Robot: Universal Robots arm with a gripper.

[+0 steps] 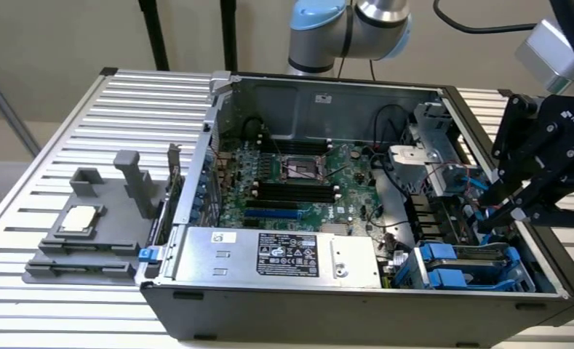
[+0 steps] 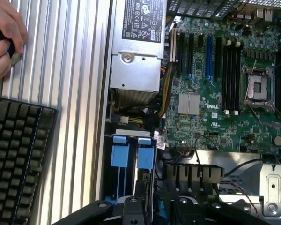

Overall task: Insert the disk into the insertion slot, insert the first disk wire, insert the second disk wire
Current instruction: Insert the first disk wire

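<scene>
The insertion slot (image 1: 466,265) is the dark grey bay with bright blue tabs at the near corner of the open computer case, on the exterior view's right. In the wrist view its two blue tabs (image 2: 132,152) lie just beyond my gripper (image 2: 158,211). A silver strip shows between the blue parts; whether it is the disk I cannot tell. My black gripper (image 1: 505,217) reaches down into the case right above the bay's far end. Thin blue wires (image 1: 474,190) run close beside it.
The big silver power-supply box (image 1: 277,254) fills the case's front, with the green motherboard (image 1: 297,178) behind it and an upright silver cage (image 1: 432,134) at the back right. A grey fixture (image 1: 88,233) sits outside. A keyboard (image 2: 18,159) and a hand (image 2: 4,37) lie beside the case.
</scene>
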